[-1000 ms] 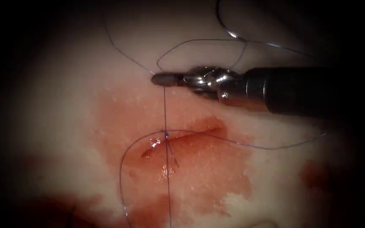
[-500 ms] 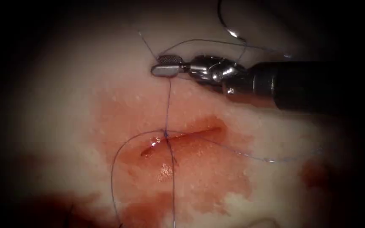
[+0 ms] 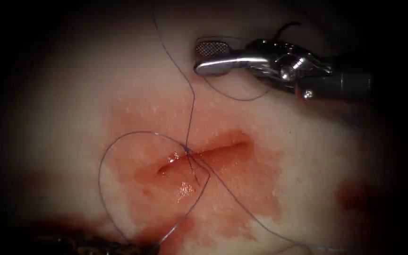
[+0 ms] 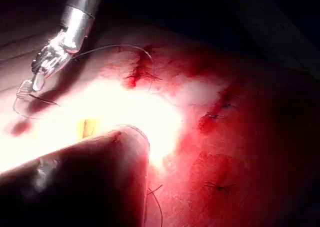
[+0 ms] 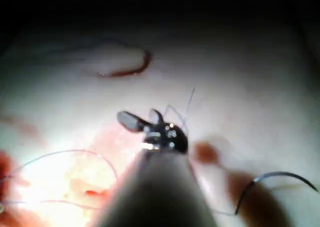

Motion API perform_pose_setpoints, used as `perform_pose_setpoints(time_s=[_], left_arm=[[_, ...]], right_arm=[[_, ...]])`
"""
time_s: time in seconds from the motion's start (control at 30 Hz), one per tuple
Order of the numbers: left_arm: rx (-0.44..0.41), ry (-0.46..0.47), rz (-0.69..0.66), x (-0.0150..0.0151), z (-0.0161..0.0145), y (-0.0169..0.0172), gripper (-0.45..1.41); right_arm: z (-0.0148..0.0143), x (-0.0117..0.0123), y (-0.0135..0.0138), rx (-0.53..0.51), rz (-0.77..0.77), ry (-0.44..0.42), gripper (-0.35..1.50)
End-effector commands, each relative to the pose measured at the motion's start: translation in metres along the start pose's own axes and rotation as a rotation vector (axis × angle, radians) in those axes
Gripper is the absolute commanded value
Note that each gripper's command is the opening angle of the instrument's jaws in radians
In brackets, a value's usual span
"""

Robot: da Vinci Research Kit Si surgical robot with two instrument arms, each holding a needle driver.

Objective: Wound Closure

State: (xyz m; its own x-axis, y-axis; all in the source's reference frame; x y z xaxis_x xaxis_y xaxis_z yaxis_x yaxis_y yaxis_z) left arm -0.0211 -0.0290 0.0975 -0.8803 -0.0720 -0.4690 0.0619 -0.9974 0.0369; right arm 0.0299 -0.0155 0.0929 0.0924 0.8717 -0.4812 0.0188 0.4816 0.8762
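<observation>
The right arm's steel needle driver [image 3: 213, 56], jaws parted and empty, lies above the short red cut [image 3: 204, 158] in the pale tissue [image 3: 72, 94]; thin blue thread [image 3: 190, 113] runs from beside its tips down to the cut; curved dark needle [image 5: 272, 184] lies free behind its shaft.

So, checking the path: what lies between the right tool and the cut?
In the endoscope view, thread crosses pale tissue between the right tool and the cut.

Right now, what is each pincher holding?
Right tool: jaws open, holding nothing.
Left tool: I cannot tell.
</observation>
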Motion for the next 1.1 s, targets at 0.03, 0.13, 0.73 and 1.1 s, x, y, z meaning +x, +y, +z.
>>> perform_pose_setpoints(time_s=[0.03,0.13,0.73,1.1], left_arm=[[0.011,-0.007,-0.014,-0.0002,0.0001,-0.0008,-0.45],[0.032,-0.019,-0.025,-0.0011,-0.0008,-0.0029,-0.45],[0.144,0.002,-0.028,-0.0025,-0.0035,-0.0179,-0.45],[0.161,-0.009,0.034,-0.0038,-0.0026,-0.0177,-0.45]], right_arm=[[0.0003,0.0002,-0.0006,0.009,-0.005,0.002,0.76],[-0.0002,-0.0002,-0.0015,0.020,-0.011,-0.014,0.73],[-0.0037,-0.0052,-0.0057,0.033,-0.089,-0.291,0.61],[-0.0013,-0.0126,-0.0105,0.008,-0.063,-0.482,0.27]])
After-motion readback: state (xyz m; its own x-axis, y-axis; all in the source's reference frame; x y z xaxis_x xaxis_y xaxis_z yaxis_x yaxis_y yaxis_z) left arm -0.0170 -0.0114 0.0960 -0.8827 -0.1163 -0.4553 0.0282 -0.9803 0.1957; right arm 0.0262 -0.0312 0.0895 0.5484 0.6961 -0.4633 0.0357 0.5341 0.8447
